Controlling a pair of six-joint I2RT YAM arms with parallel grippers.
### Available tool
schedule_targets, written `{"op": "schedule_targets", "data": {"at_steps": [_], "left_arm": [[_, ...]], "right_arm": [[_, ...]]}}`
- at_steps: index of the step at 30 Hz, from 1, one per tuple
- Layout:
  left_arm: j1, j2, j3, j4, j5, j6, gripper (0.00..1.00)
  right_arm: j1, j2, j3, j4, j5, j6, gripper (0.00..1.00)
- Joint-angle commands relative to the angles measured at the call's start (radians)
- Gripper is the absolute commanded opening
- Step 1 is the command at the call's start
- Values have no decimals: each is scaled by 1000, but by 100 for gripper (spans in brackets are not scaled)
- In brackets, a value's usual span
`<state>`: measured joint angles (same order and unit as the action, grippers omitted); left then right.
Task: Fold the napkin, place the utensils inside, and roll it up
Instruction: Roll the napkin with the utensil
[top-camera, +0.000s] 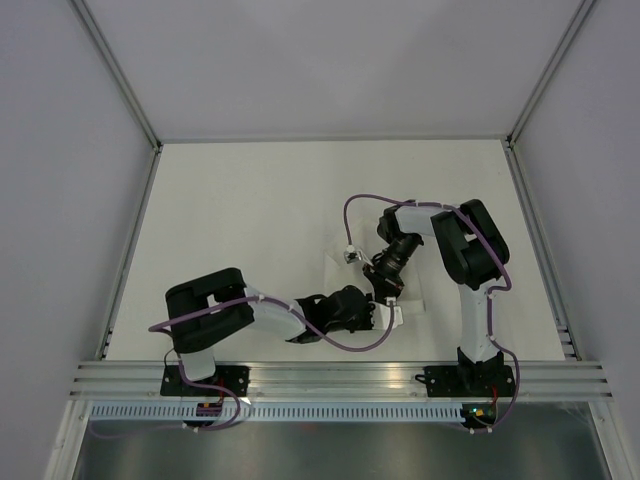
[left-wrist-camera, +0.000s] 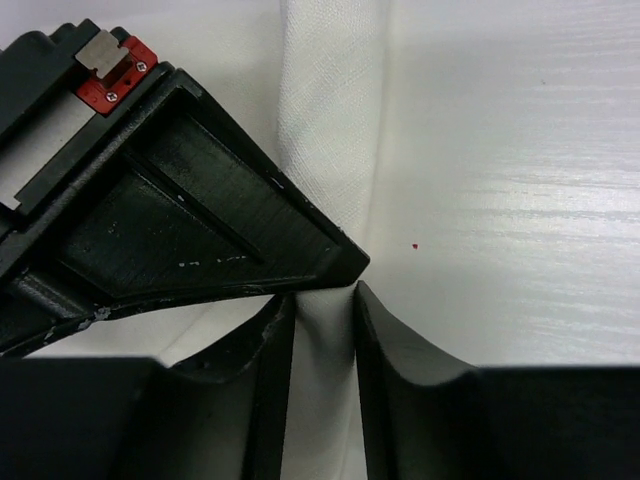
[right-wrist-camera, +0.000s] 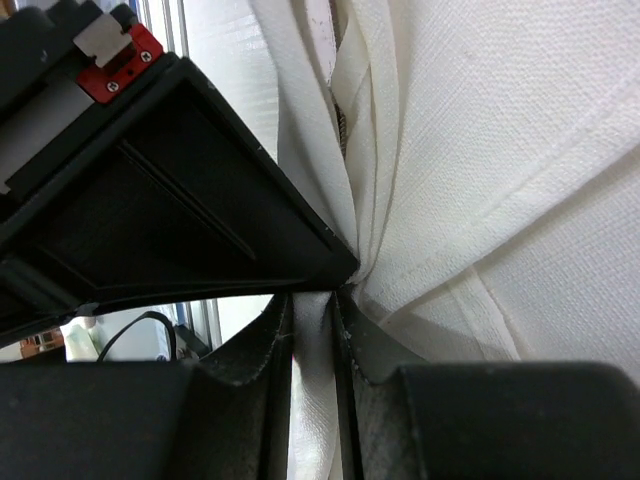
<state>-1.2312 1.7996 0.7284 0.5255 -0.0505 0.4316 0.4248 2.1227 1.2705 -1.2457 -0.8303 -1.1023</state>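
1. Two pinches on one cloth: left gripper (left-wrist-camera: 322, 305) closed on a narrow fold of the napkin (left-wrist-camera: 328, 130), right gripper (right-wrist-camera: 314, 305) clamped on a thicker, pleated bunch of it.
2. Napkin still largely spread out on the table (left-wrist-camera: 520, 200), only its near part gathered, right of the table's middle and toward its near edge, with both grips close together there.
3. No knife visible; possibly wrapped inside the pleats, impossible to tell.
4. Judged step: rolling or tightening the bundle.
5. Keep both grips firm and level, turn them together, and hold the cloth low against the table so the layers lie snug.
6. Avoid pulling the ends apart: likely to loosen the pleats or let a knife slip out.
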Motion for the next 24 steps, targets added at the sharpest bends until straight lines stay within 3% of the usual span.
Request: {"op": "schedule_targets", "data": {"at_steps": [1,8,9,15,18,24], "left_arm": [[-5,40,35,-50,6,44,28],[1,58,91,-189,66,-26,3],[10,58,100,-229,114,-33,2],[97,56,143,-327,362,-129,2],[133,75,178,-376,454,-157,2],[202,115,244,-446,619,-209,2]], "right_arm": [[-1,57,-23,189,183,-59,9],[-1,56,-19,190,174,-51,13],[-3,54,-20,193,171,-48,15],[-26,-24,-28,216,148,-11,48],[-47,-79,-17,216,125,18,57],[-116,-191,6,252,86,103,61]]}}
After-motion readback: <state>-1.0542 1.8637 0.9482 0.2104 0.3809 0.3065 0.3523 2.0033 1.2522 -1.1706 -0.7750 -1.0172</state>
